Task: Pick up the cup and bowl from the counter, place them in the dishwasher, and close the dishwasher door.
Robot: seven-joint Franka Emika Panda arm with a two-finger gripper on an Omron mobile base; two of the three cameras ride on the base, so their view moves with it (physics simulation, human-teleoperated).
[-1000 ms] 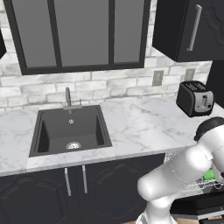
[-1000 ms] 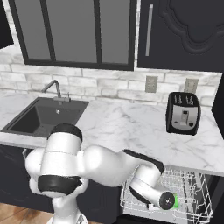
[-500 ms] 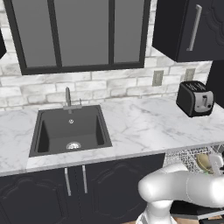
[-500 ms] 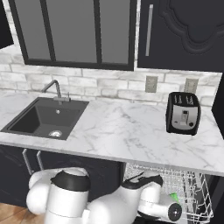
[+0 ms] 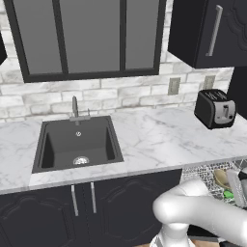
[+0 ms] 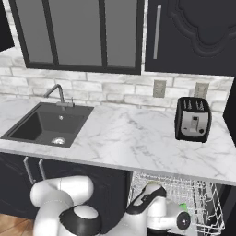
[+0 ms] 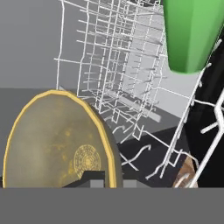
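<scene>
The bowl (image 7: 59, 140), olive-brown with a yellow rim and a round gold emblem, stands on edge low in the hand view, right against the camera, with the white wire rack (image 7: 127, 65) behind it; from the left base view it shows as a tan shape (image 5: 222, 178) inside the rack toward the left side of the dishwasher (image 5: 217, 176). The cup (image 7: 192, 33), green, sits near the middle of the rack, at the top right of the hand view; a small green spot (image 6: 183, 207) in the rack marks it from the right base view. The dishwasher (image 6: 184, 203) stands open below the counter's (image 6: 138, 138) front edge, rack pulled out. The fingertips show at the bottom of the hand view, in front of the bowl's lower part; the gripper may be touching the bowl. On the counter, the sink (image 5: 77, 142) lies toward the left end; a black toaster (image 5: 215, 108) stands at the right end by the wall.
</scene>
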